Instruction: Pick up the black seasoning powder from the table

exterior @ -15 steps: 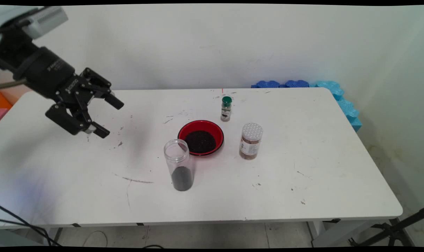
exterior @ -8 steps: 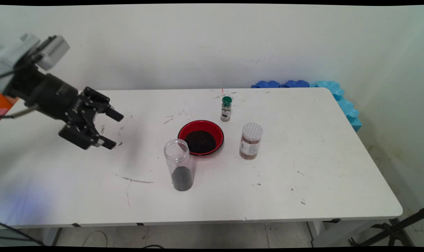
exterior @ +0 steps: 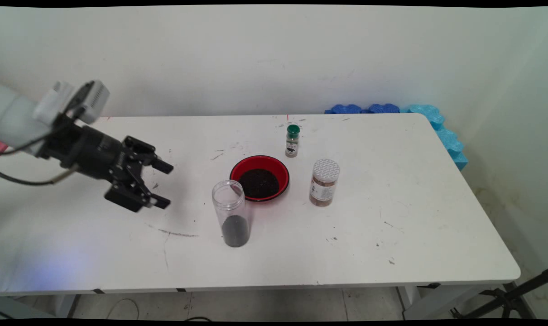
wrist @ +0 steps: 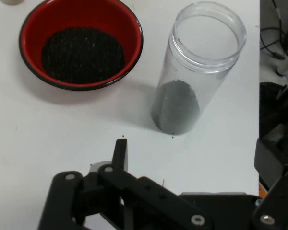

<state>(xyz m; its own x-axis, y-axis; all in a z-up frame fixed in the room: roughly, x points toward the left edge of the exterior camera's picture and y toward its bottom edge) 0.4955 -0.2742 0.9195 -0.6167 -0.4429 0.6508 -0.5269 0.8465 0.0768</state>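
While I watch remotely, gripper (exterior: pixel 164 185) hovers low over table (exterior: pixel 391 235), left of jar (exterior: pixel 231 213), jaws spread wide, holding nothing. Fingers point sideways at jar, apart from it; suits side grasp, I judge. Jar upright, lidless, dark grains in bottom part only. Bowl (exterior: pixel 259 177) just behind jar, same dark grains inside. Green-cap bottle (exterior: pixel 292 141) and white-lid jar (exterior: pixel 324 182) stand farther right, well apart from gripper.

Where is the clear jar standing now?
In the main view, the clear jar stands upright near the table's middle, just in front-left of the red bowl, right of the gripper.
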